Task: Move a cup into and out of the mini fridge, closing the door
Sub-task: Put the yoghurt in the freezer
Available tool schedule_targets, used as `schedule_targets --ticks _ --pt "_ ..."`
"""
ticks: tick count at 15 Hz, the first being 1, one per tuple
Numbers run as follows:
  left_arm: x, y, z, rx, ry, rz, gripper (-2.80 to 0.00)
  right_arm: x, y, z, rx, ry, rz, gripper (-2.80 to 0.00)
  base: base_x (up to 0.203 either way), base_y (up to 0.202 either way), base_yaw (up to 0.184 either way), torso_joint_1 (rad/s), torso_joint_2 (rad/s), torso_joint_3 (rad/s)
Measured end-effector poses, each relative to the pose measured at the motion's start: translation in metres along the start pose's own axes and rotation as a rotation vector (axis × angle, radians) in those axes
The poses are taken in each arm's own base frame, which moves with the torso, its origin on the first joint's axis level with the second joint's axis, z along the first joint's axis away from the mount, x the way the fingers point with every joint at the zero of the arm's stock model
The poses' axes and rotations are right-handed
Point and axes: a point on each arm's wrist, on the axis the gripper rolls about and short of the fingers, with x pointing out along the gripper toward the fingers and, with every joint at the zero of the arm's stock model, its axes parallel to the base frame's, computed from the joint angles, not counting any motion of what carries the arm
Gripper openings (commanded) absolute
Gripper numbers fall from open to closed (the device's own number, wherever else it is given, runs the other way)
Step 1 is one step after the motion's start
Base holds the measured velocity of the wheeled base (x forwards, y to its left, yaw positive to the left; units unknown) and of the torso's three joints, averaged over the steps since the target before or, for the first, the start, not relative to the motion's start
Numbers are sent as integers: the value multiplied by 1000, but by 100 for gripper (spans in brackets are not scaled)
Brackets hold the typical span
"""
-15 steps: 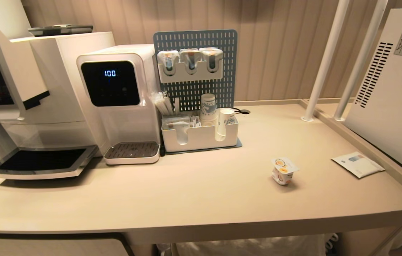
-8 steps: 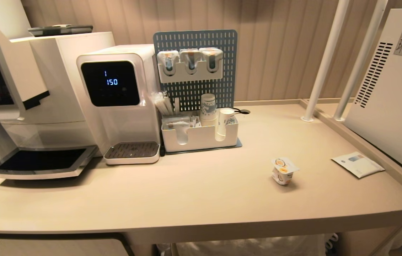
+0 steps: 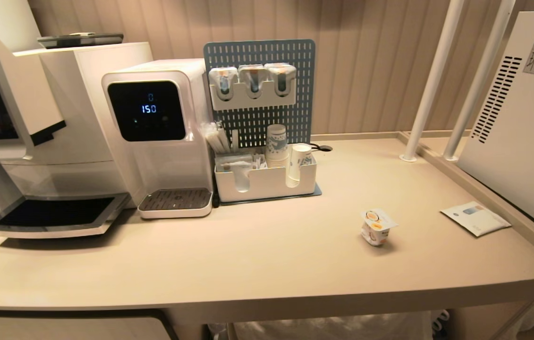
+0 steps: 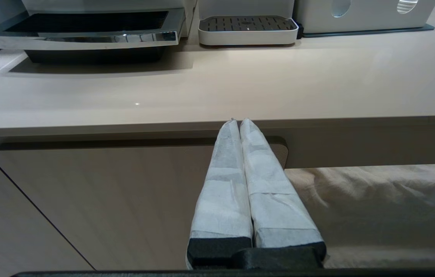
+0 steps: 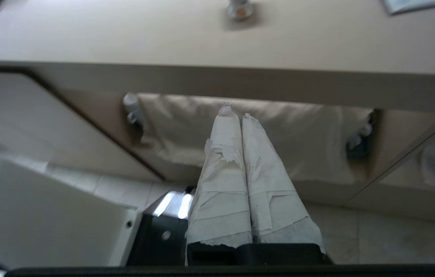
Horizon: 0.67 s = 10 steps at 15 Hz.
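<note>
Cup [image 3: 377, 227] stands untouched on the counter [image 3: 267, 255], mini fridge [image 3: 521, 123] far right; right gripper [image 5: 236, 111], fingers pressed together below the near edge, must rise and spread to grasp it.

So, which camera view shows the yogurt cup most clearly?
The head view: the cup stands whole on the counter, lid visible. The right wrist view shows it small and blurred. The left wrist view misses it.
</note>
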Motion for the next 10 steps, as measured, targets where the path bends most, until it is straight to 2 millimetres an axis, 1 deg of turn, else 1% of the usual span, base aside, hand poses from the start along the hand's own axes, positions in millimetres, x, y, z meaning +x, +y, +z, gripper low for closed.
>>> schedule_targets --ticks 2,5,7,10 --pt "0 0 0 0 0 0 -280 10 -1 9 45 93 61 -280 0 0 0 0 0 0" --pt "0 0 0 0 0 0 -280 35 -6 22 113 213 119 -280 0 0 0 0 0 0" --pt "0 0 0 0 0 0 -280 57 -11 33 147 277 163 -280 0 0 0 0 0 0" --pt "0 0 0 0 0 0 -280 98 -22 51 157 291 177 -280 0 0 0 0 0 0"
